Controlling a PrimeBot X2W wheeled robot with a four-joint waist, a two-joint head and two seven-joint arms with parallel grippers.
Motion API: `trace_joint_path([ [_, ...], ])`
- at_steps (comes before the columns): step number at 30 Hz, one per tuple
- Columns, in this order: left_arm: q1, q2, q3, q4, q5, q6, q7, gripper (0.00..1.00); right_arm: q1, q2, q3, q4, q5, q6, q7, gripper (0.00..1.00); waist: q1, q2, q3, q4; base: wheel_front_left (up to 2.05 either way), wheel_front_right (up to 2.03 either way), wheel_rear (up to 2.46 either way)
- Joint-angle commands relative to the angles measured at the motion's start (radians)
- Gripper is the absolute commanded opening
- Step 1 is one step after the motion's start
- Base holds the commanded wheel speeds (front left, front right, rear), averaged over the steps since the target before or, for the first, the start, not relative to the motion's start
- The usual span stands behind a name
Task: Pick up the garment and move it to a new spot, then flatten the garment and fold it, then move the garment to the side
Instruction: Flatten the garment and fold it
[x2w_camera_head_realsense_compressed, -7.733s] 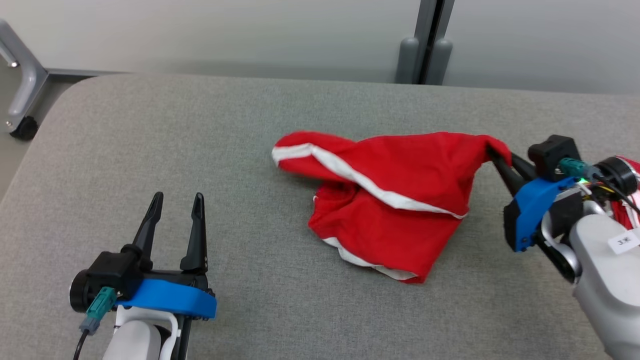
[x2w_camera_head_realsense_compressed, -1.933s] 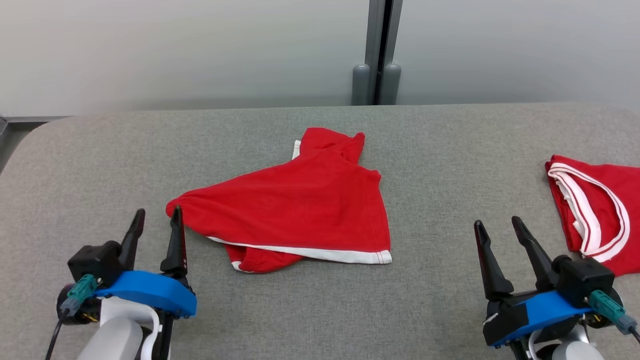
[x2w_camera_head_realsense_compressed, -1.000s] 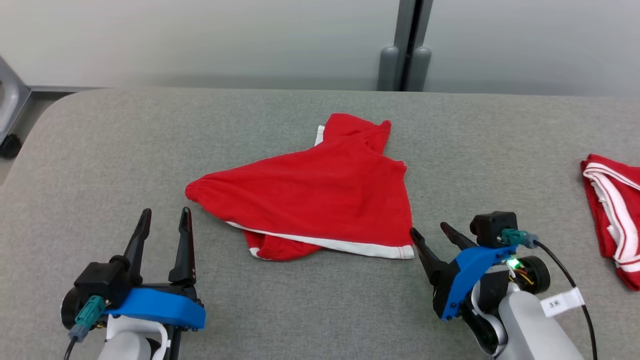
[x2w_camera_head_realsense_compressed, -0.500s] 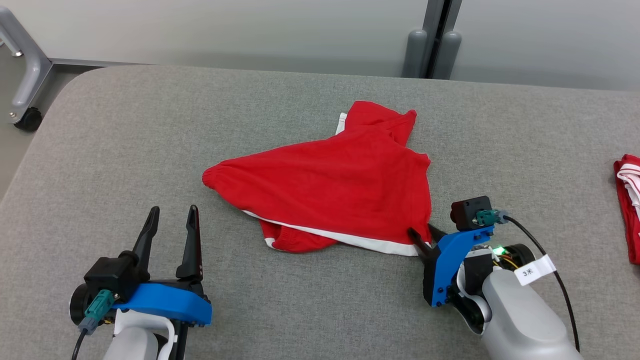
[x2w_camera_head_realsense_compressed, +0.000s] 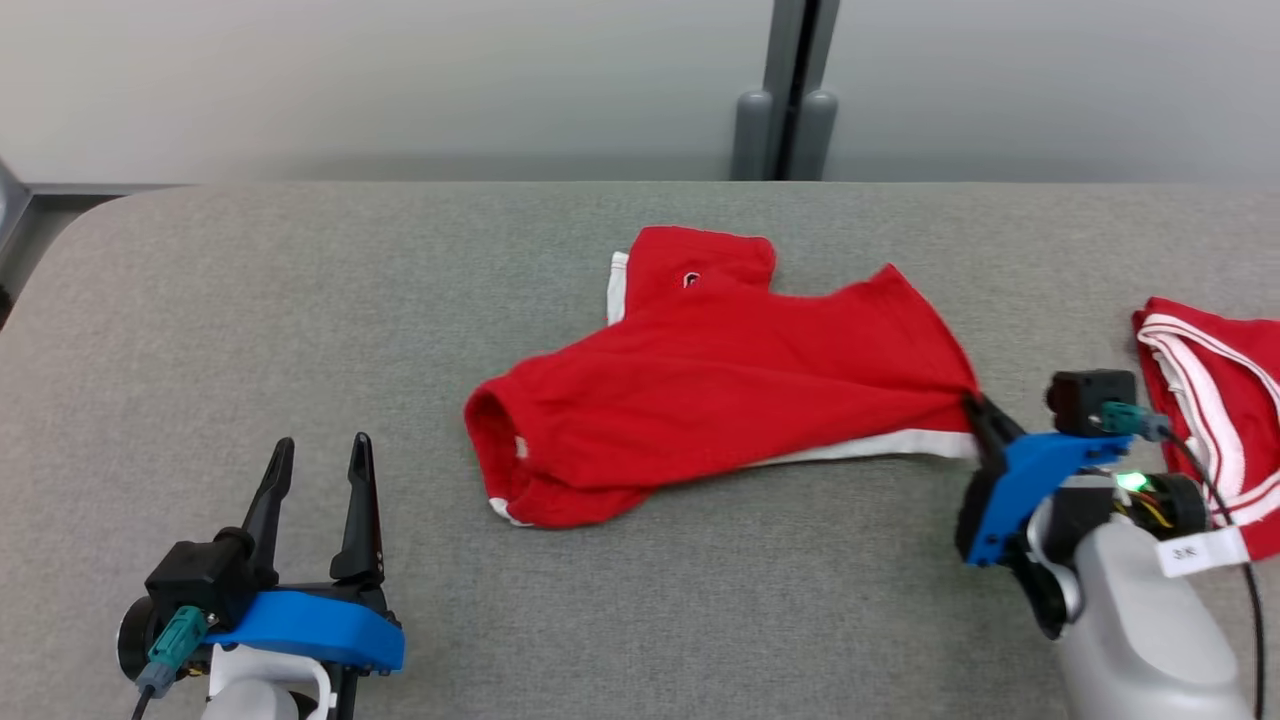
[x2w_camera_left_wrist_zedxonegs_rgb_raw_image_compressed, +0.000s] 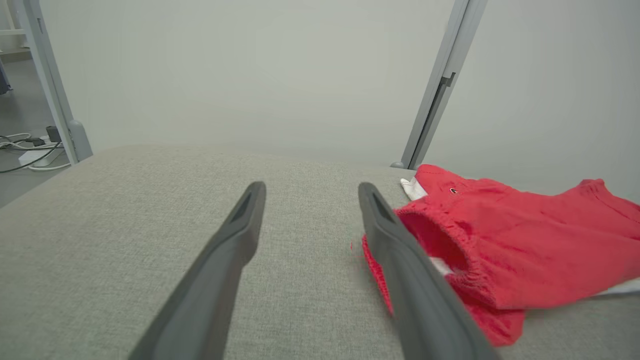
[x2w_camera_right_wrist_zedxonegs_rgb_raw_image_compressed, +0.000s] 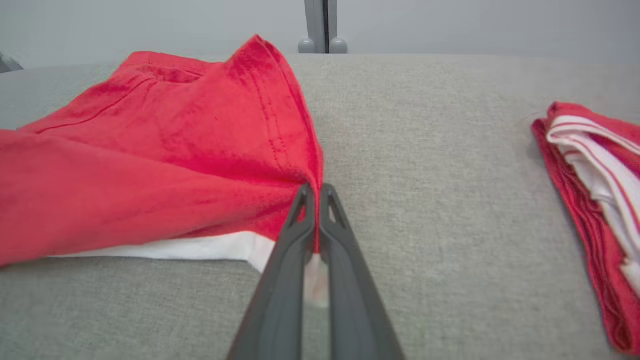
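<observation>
The red garment (x2w_camera_head_realsense_compressed: 720, 385) lies spread across the middle of the grey padded table (x2w_camera_head_realsense_compressed: 250, 300). Its white-trimmed hem faces the robot and a gathered elastic opening is at its left end.

The right gripper (x2w_camera_head_realsense_compressed: 978, 408) has its jaws pressed together on the garment's right corner, where the red cloth meets the white hem band. In the right wrist view the fabric is pinched between the two fingertips and rises away from them in a taut fold.

The left gripper (x2w_camera_head_realsense_compressed: 322, 448) sits low over the near-left part of the table with its jaws spread, holding nothing. The garment's elastic end lies near it, to the right of and beyond its right finger, and in the head view the two are apart.

A second red-and-white garment (x2w_camera_head_realsense_compressed: 1215, 400) lies folded at the far right of the table, just beyond the right wrist.
</observation>
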Motion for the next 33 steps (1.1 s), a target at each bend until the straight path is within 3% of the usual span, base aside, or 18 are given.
trace_joint_path([
  [1, 0.006, -0.001, 0.004, -0.006, 0.008, -0.004, -0.004, 1.00, 0.024, -0.008, -0.020, -0.019, -0.018, 0.000, 0.008, 0.00, 0.0000, -0.0001, -0.009, -0.013, 0.00, 0.00, 0.00],
  [9, -0.002, 0.001, -0.008, -0.007, 0.015, -0.011, -0.004, 1.00, 0.114, -0.011, -0.193, -0.160, -0.121, 0.000, 0.080, 0.00, 0.0000, -0.0001, 0.006, -0.031, 0.00, 0.00, 0.00],
  [12, -0.012, 0.006, -0.009, -0.002, 0.013, -0.011, -0.004, 1.00, 0.144, -0.003, -0.214, -0.177, -0.140, 0.000, 0.091, 0.35, 0.0000, -0.0001, 0.012, -0.032, 0.00, 0.00, 0.00],
  [13, -0.013, 0.006, -0.011, 0.000, 0.013, -0.012, -0.004, 1.00, 0.150, -0.002, -0.222, -0.184, -0.143, 0.000, 0.089, 1.00, 0.0000, -0.0001, 0.012, -0.032, 0.00, 0.00, 0.00],
  [18, -0.006, 0.005, -0.014, 0.007, 0.011, -0.015, -0.004, 1.00, 0.204, 0.012, -0.219, -0.247, -0.130, 0.000, 0.027, 1.00, 0.0000, -0.0001, 0.000, -0.033, 0.00, 0.00, 0.00],
  [26, 0.029, -0.002, 0.001, -0.004, 0.008, -0.016, -0.004, 1.00, 0.344, 0.018, -0.146, -0.451, -0.038, 0.000, -0.143, 1.00, 0.0000, -0.0001, -0.038, -0.051, 0.00, 0.00, 0.00],
  [33, 0.059, -0.012, 0.014, -0.014, 0.014, -0.018, -0.004, 1.00, 0.453, 0.018, -0.092, -0.579, 0.008, 0.000, -0.180, 1.00, 0.0000, -0.0001, -0.065, -0.063, 0.00, 0.00, 0.00],
])
